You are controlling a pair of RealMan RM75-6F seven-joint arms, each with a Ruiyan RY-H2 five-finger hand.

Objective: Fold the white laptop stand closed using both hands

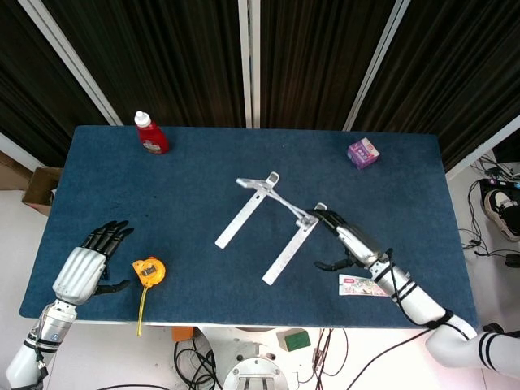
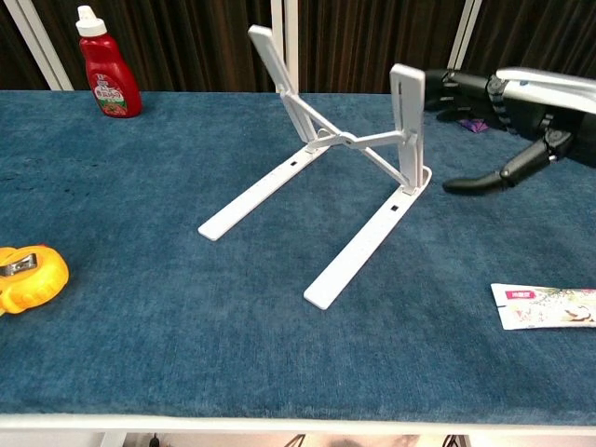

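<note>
White and spindly, the laptop stand (image 1: pixel 272 221) sits near the middle of the blue-carpeted counter (image 1: pixel 195 171), its two long base rails flat on the cloth and its two uprights leaning forward toward the near edge, joined by crossed struts. The right hand (image 1: pixel 345 240) is just beside the stand's right upright, fingers spread and extended toward it, thumb held apart below; it grips nothing, and whether the fingertips actually touch the upright cannot be told from either view. The left hand (image 1: pixel 85 264) hovers over the near left corner of the counter, fingers apart and empty, well apart from the stand. A yellow tape measure (image 1: pixel 149 271) lies just beside it. A red sauce bottle (image 1: pixel 150 133) stands at the far left, a small purple box (image 1: pixel 363 152) at the far right, and a flat sachet (image 1: pixel 361 285) lies near the right forearm.
</note>
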